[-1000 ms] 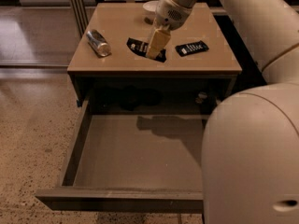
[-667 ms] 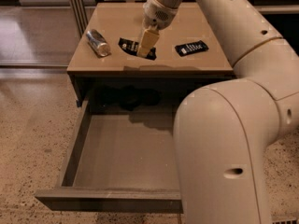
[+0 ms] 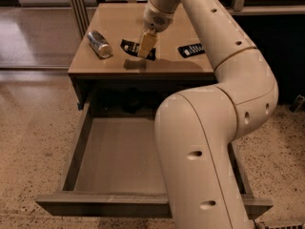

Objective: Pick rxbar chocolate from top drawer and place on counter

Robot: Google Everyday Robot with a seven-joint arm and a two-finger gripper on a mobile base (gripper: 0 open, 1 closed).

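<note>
The chocolate bar [image 3: 129, 46] is still held just above the middle of the desk [image 3: 119, 20], so only the setting down and letting go remain. The end effector [image 3: 147, 44] hangs over the bar's right end; I cannot tell if it is wide or narrow. Then lift straight up, so you drag nothing toward the can [image 3: 100, 44] near the left edge or the second bar [image 3: 191, 49] near the right. The drawer [image 3: 119, 151] stands open below the front edge. Since a second ago the end effector has shifted slightly left, and the bar has moved with it.

Claw [image 3: 146, 48] hangs above counter [image 3: 119, 18], between a can [image 3: 99, 44] and a dark bar [image 3: 191, 49].
</note>
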